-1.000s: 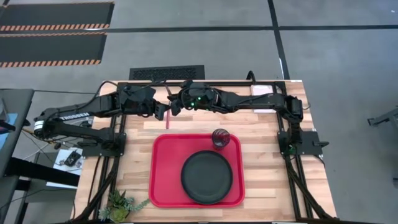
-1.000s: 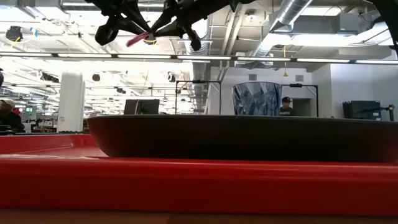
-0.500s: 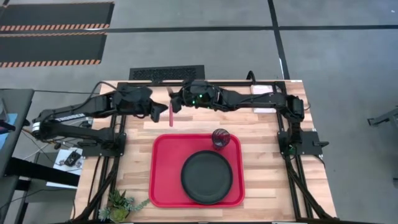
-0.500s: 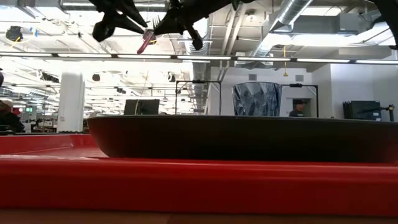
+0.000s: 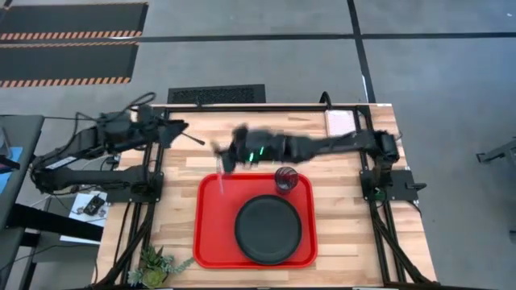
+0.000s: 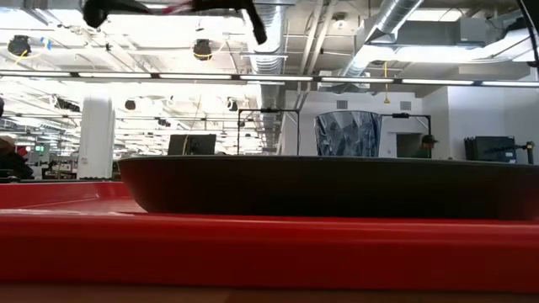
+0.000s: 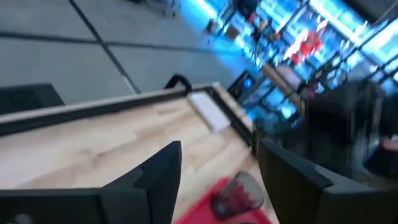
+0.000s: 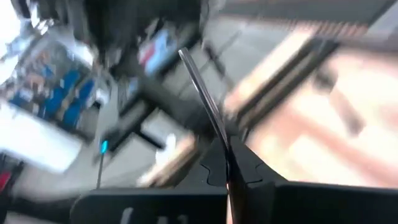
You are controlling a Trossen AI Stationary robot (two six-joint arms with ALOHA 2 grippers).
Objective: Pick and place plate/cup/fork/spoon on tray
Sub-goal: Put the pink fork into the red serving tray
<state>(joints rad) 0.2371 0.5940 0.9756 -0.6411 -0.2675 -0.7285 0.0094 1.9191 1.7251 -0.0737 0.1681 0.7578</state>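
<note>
- The tray (image 5: 211, 242) lies on the wooden surface (image 5: 347, 242), in its near half as the high view shows it.
- The plate (image 5: 268, 229) sits flat inside the tray, toward the tray's right side.
- The cup (image 5: 285, 179) stands upright in the tray's far right corner, just beyond the plate's rim; the left wrist view also catches it (image 7: 239, 194) beside the tray's red edge.
- The right gripper (image 5: 226, 157) hangs above the surface just beyond the tray's far left corner, its arm stretched across from the right side and blurred.
- The right wrist view shows the right gripper's fingers (image 8: 239, 168) pressed together on a slim metal shaft, the silver end of the fork (image 8: 202, 96), which sticks out past the fingertips.
- In the high view a faint pinkish streak, the fork's handle (image 5: 222, 181), hangs down from that gripper over the tray's far left corner; it is too blurred to tell whether it touches the tray.
- The left gripper (image 5: 179, 129) is at the far left part of the surface, well apart from the tray and the right gripper.
- The left wrist view shows the left gripper's fingers (image 7: 163, 171) spread apart with nothing between them.
- A pale rectangular pad (image 5: 339, 122) lies at the far right corner of the surface.
- A small potted plant (image 5: 153, 264) stands at the near left corner of the surface.
- The spoon lies on the wooden surface, just right of the left gripper in the high view.
</note>
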